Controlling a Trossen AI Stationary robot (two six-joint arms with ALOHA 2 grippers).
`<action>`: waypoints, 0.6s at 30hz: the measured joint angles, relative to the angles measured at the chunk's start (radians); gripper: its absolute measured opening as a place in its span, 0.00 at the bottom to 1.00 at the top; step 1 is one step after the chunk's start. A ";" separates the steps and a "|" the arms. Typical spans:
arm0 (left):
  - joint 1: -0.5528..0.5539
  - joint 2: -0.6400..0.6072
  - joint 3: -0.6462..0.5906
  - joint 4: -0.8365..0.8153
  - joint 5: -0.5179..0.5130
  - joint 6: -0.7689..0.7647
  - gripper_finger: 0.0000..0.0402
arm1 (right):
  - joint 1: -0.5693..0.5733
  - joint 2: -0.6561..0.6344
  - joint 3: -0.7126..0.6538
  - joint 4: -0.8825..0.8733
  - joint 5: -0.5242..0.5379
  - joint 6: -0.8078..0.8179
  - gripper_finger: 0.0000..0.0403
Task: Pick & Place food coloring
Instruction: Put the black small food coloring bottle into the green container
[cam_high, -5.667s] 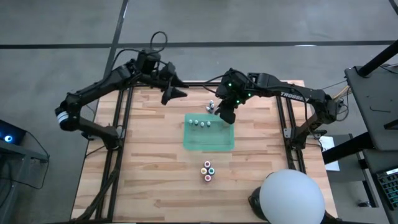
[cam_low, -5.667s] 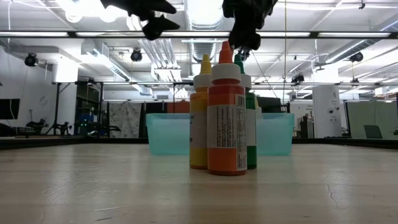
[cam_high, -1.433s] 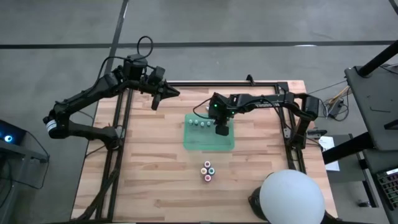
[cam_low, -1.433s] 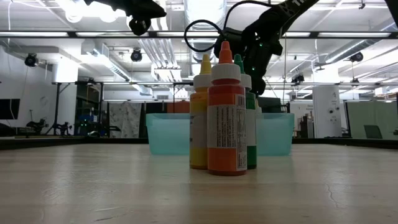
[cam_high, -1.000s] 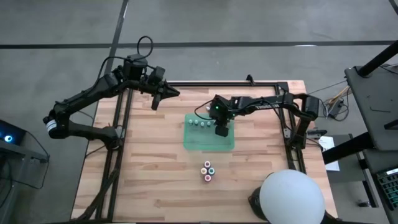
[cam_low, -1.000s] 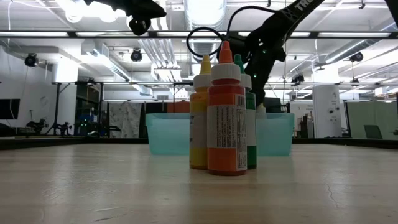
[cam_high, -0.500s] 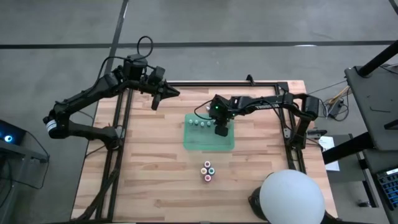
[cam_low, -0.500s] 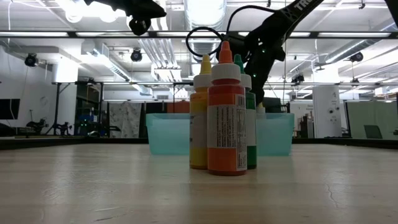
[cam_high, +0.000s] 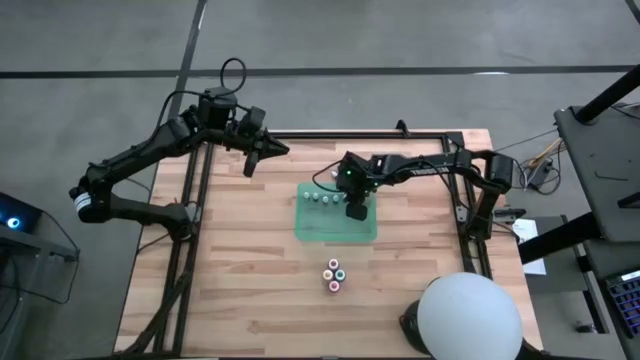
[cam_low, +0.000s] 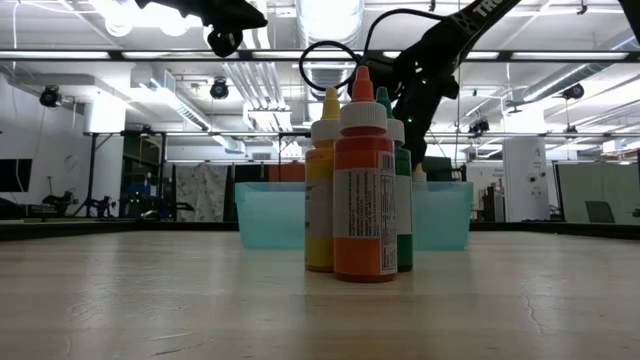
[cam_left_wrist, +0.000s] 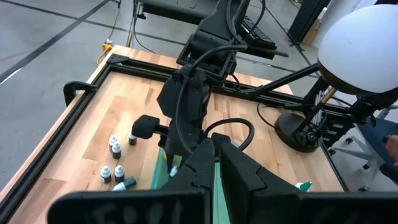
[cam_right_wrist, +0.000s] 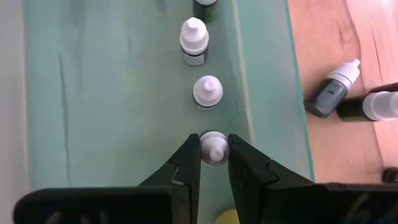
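A grey concrete floor (cam_high: 420, 35) with dark seams surrounds the wooden table (cam_high: 250, 290). Level across it, a workshop hall opens out — strip lights (cam_low: 120, 55) and silver ducts (cam_low: 325, 75) overhead, white walls (cam_low: 20, 135), dark equipment stands (cam_low: 95, 175) far behind.

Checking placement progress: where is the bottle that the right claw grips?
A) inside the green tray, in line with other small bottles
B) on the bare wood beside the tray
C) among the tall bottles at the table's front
A: the right claw pinches a white-capped bottle over the green tray floor, in line with several more bottles.
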 joint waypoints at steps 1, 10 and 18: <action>0.000 0.000 0.000 0.000 0.000 0.000 0.00 | 0.000 0.000 0.000 0.000 0.000 0.001 0.13; 0.000 0.000 0.000 0.000 0.000 0.000 0.00 | 0.000 0.007 0.000 -0.003 0.000 0.017 0.13; 0.000 0.000 0.000 0.000 0.000 -0.001 0.00 | 0.000 0.008 0.000 -0.005 0.000 0.019 0.14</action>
